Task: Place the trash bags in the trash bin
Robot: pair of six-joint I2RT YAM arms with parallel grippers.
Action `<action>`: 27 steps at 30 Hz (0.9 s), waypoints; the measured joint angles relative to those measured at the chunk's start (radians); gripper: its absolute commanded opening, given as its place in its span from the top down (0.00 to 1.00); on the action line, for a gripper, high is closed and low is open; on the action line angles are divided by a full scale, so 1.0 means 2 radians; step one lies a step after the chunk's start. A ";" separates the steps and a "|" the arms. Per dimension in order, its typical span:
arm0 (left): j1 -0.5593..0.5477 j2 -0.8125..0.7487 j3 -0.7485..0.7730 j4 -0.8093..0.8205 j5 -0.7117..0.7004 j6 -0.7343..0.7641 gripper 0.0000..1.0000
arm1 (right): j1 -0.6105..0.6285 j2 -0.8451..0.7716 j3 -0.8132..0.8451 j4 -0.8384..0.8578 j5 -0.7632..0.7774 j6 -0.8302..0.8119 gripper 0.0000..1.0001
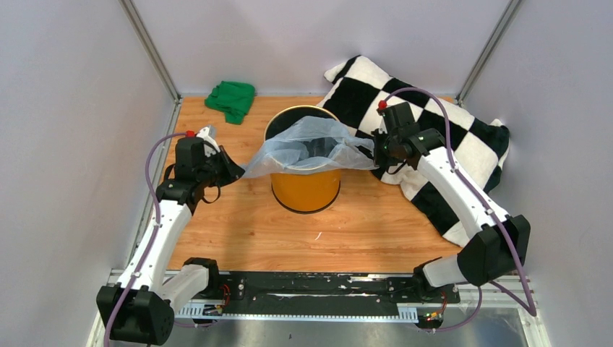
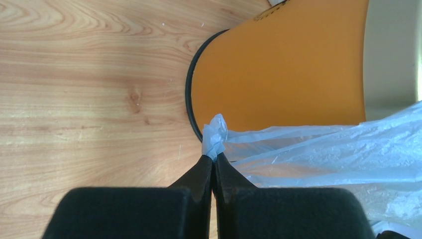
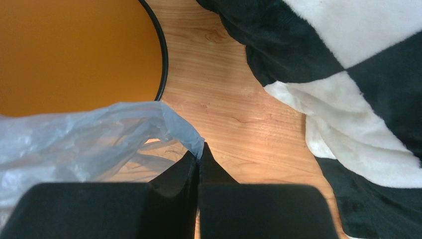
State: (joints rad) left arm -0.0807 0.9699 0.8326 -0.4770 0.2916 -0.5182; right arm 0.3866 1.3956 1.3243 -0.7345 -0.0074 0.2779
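Observation:
The orange-yellow trash bin point(image 1: 306, 184) stands upright mid-table, its gold rim point(image 1: 278, 119) showing at the back. The pale blue-grey trash bag point(image 1: 307, 144) is stretched open over the bin's mouth, sagging into it. My left gripper point(image 1: 238, 172) is shut on the bag's left edge, left of the bin; in the left wrist view a bunch of plastic point(image 2: 215, 137) pokes out of the closed fingertips point(image 2: 205, 167) beside the bin wall point(image 2: 283, 64). My right gripper point(image 1: 374, 150) is shut on the bag's right edge point(image 3: 191, 137), right of the bin point(image 3: 74, 50).
A black-and-white checkered blanket point(image 1: 434, 130) lies at the back right, under and behind the right arm; it also shows in the right wrist view point(image 3: 348, 64). A green cloth point(image 1: 231, 100) lies at the back left. Grey walls enclose the wooden table point(image 1: 238, 224).

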 measured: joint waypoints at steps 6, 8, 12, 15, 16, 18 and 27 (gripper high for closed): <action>-0.001 -0.001 -0.022 0.060 -0.021 -0.016 1.00 | 0.000 0.035 0.003 0.015 0.001 0.005 1.00; -0.003 -0.012 -0.034 0.086 -0.045 -0.022 1.00 | 0.000 0.050 0.012 0.017 0.009 0.005 0.98; -0.010 -0.049 -0.063 0.148 -0.092 -0.032 1.00 | 0.000 0.087 0.047 0.020 0.019 0.005 0.80; -0.015 -0.048 -0.064 0.185 -0.110 -0.031 1.00 | 0.000 0.097 0.061 0.020 0.019 0.005 0.59; -0.017 -0.045 -0.064 0.195 -0.115 -0.030 1.00 | 0.000 0.097 0.063 0.021 0.019 0.002 0.55; -0.021 -0.039 -0.064 0.212 -0.122 -0.027 1.00 | 0.000 0.094 0.064 0.022 0.018 0.000 0.46; -0.028 -0.035 -0.064 0.264 -0.130 -0.001 1.00 | 0.011 0.016 0.053 0.018 0.026 -0.017 0.32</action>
State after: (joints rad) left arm -0.1375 0.9009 0.7052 0.0517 0.0322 -0.5198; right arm 0.4091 1.4281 1.4311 -0.6991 0.0448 0.2440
